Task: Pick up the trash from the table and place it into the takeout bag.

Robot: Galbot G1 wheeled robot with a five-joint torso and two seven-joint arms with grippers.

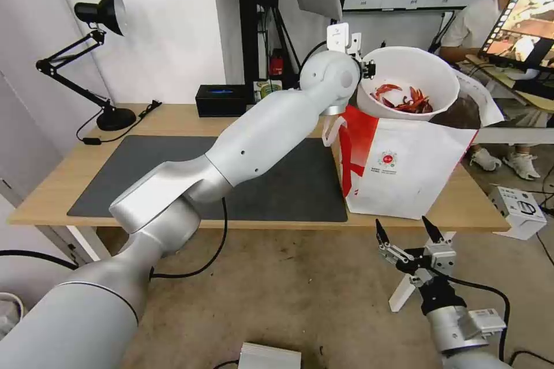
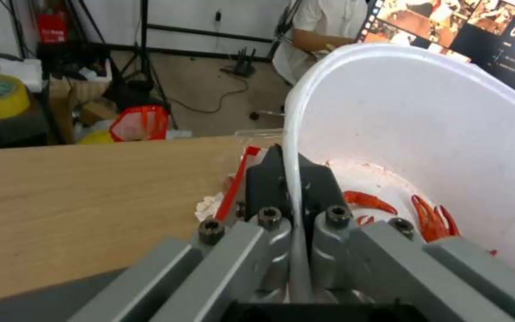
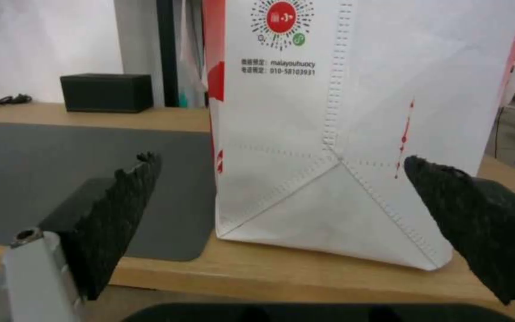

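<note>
Bowl [image 1: 411,78]: white, crayfish shells inside; you hold it tilted over the takeout bag [image 1: 404,170] mouth, ready to drop in.
Left gripper [image 2: 296,197]: clenched on the bowl's rim.
Right gripper [image 1: 407,234]: released, idle below the bag's front.
Table [image 1: 52,184]: under the bag.

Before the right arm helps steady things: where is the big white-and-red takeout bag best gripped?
Probably a white loop handle of the takeout bag, from the table's front edge: its flat walls look too wide for the open right gripper, and the left gripper holds the white round bowl above it.
</note>
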